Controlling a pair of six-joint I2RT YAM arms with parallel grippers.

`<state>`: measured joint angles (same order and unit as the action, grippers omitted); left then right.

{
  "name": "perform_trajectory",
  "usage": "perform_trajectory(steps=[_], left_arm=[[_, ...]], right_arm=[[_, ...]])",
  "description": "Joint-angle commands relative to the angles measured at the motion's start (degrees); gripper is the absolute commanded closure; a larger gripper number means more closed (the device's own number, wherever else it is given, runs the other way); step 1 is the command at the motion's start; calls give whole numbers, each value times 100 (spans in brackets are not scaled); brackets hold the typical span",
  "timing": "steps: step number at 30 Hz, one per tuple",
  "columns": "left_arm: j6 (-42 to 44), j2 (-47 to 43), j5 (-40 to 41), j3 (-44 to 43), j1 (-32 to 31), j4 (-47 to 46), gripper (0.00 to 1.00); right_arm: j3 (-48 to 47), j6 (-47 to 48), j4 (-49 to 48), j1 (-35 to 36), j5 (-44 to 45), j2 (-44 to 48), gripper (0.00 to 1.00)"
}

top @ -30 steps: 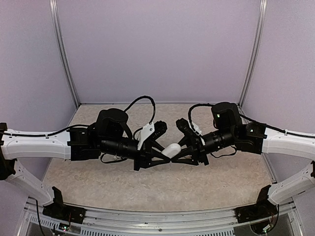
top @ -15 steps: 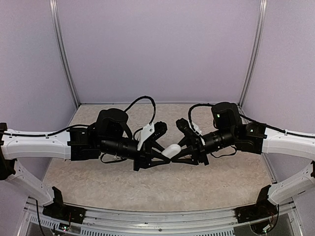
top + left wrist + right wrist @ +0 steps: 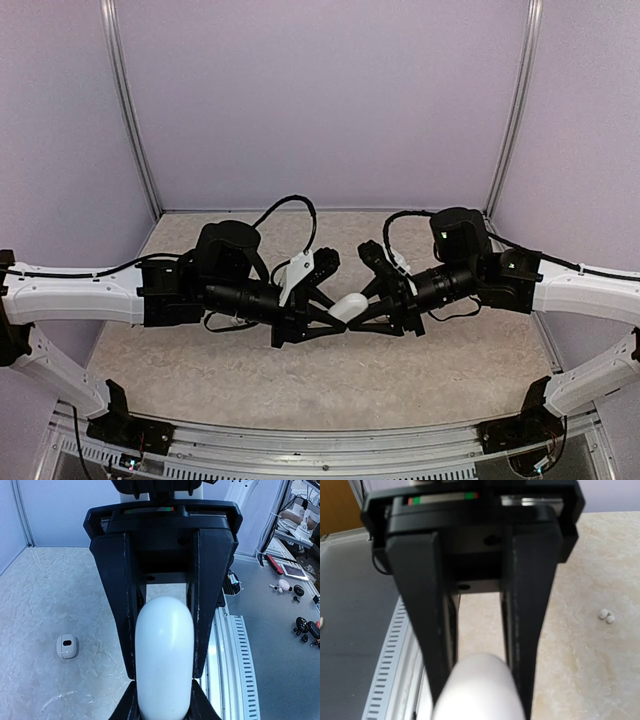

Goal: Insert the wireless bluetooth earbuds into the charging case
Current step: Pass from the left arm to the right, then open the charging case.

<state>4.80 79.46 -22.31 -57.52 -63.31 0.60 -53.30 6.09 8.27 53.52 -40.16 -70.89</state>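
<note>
Your left hand (image 3: 338, 318) is closed on one white oval piece (image 3: 164, 655) and your right hand is still part open around its other end, meeting end to end above the desk (image 3: 330, 385). The case (image 3: 67, 646) lies on the desk, well off to the left hand's side. The earbuds (image 3: 606, 616) lie side by side, off to the right hand's side.
</note>
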Motion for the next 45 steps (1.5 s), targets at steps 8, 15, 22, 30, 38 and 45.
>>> perform_trajectory(steps=[8,15,22,30,38,45], left_arm=[[109,-18,-120,39,28,-78,92],[132,-18,-169,39,28,-78,92],[128,-33,-61,68,28,-78,82],[-35,-279,91,152,35,-226,55],[-207,-386,90,214,223,-346,58],[-296,-494,297,305,381,-467,60]], right_arm=[[-75,-56,-85,63,-123,177,64],[-75,-81,-124,61,-124,155,67],[-75,-81,-107,62,-108,154,83],[-40,-30,-97,62,99,158,89],[26,127,-68,62,32,154,93],[116,215,-71,71,-20,210,95]])
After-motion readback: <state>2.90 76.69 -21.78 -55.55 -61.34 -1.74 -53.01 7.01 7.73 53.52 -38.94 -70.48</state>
